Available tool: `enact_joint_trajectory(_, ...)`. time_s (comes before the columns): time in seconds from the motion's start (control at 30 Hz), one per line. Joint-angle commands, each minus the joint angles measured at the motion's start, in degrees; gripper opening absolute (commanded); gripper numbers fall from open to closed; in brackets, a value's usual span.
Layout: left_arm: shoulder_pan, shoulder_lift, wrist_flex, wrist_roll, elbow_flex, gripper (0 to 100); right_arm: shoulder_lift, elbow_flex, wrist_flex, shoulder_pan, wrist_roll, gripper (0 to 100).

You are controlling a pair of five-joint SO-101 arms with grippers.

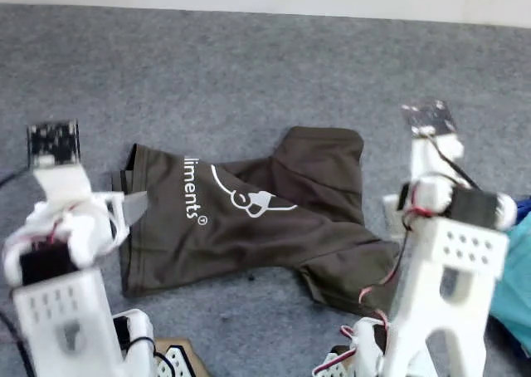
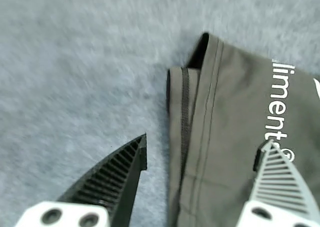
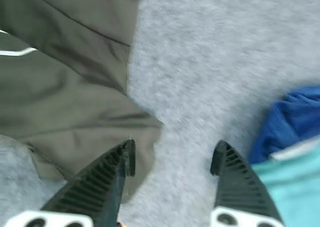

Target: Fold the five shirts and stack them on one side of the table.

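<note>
brown shirt [image 1: 249, 219] spread crumpled on grey tabletop [image 1: 249, 61]; left gripper [image 2: 205, 159] released, straddling its hem; right gripper [image 3: 174, 157] released, at a sleeve edge

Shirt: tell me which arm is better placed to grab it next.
Left, probably. The open left gripper straddles the shirt's hem; the right gripper, also open, hangs mostly over the table beside a sleeve.

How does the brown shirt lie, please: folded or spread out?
Spread out: the shirt lies flat on the table, with both sleeves sticking out and its print showing.
</note>
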Motion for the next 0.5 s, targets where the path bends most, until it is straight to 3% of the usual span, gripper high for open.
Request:
enact_joint_trajectory(0.0,3.38,12.53,-1.32,3.52,-8.57,34,7.96,-4.79,-7.16,-3.12,-4.31,23.5)
enact_joint_trajectory(0.3,6.81,41.1,-1.49,6.07,-25.63,34,27.47,-13.93,-22.46,-6.9,-9.23,23.5)
enact_joint_trajectory(0.47,6.64,55.52,-5.54,6.07,-32.4,34,38.99,-19.65,-28.44,-8.4,-9.41,23.5)
